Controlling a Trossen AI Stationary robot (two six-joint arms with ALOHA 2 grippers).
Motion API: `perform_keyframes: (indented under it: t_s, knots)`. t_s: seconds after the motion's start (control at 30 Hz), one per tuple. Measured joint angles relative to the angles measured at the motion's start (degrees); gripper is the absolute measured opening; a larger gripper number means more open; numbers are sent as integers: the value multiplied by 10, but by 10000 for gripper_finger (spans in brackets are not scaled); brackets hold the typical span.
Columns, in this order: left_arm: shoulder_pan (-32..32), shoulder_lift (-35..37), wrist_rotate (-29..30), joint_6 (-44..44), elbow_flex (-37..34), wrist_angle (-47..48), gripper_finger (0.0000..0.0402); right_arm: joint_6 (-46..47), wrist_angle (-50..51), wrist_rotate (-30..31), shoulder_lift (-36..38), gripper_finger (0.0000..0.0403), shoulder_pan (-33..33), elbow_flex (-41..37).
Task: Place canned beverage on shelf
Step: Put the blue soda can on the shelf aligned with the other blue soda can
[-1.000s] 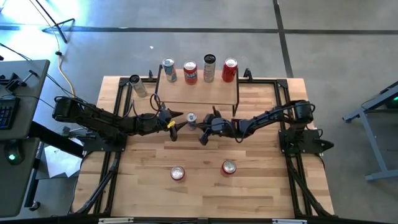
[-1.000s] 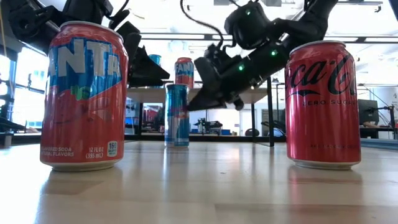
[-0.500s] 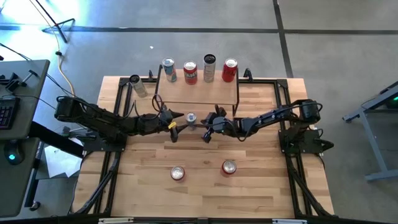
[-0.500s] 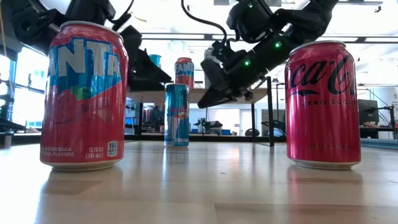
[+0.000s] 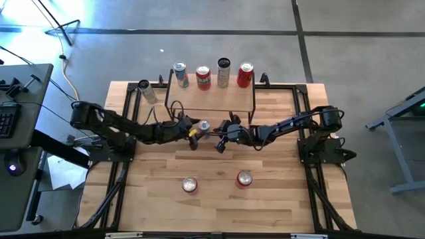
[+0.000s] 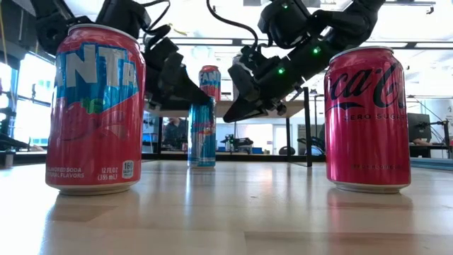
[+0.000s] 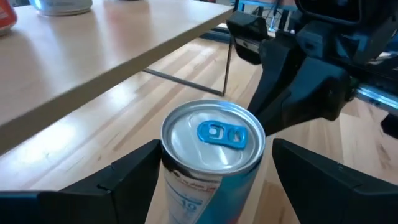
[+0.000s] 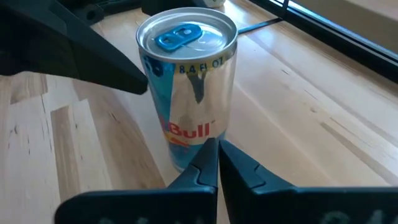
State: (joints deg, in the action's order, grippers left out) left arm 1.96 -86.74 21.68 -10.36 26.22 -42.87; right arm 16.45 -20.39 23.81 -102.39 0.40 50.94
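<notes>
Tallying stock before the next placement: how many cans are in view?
8. Four stand on the shelf. One stands beside the shelf's left end, one between the grippers, two near the front. None seems hidden.

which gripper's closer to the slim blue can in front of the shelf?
Left. The left gripper is open with a finger on each side of the slim blue can. The right gripper is shut, just off its other side.
</notes>
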Motion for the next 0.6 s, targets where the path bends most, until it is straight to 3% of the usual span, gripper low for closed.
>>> perform_keyframes:
  t_s: [0.23, 0.5, 0.6]
  knots:
    - [4, -19, -1, 1, 17, -5, 294, 0, 0, 0, 0, 0, 0, 0]
    - [10, -19, -3, 15, 20, -7, 219, 0, 0, -3, 0, 0, 0, 0]
    - [15, -18, -16, 32, 20, -8, 217, 0, 1, -3, 0, 0, 0, 0]
